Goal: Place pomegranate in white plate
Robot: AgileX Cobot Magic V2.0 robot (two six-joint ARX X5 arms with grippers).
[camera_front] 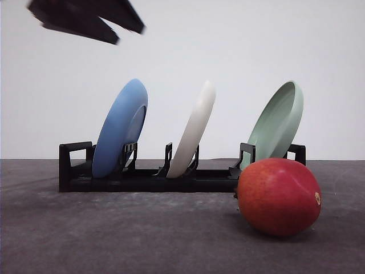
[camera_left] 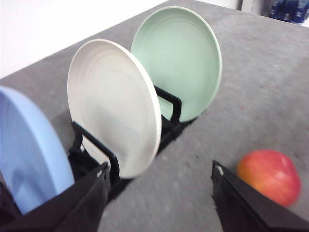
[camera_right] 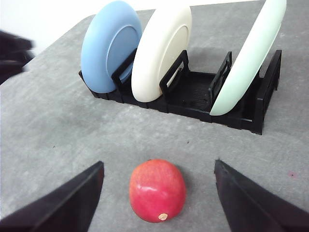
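Approach step: right claw [camera_right: 157, 198] spread wide above the pomegranate [camera_right: 158, 190], lower centre; next, probably descend and close. Left claw [camera_left: 159, 203] also apart.

pomegranate [camera_front: 278, 197] before rack [camera_front: 142, 178], right end

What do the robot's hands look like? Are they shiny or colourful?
Not colourful. Both are plain black. The left hand has two flat, wedge-shaped fingers with a matte look, and one carries a tiny pale mark near its tip. The right hand has the same dark, pointed, wedge-like fingers. No cables or labels can be seen. In the front view, an angular black piece hangs blurred overhead.
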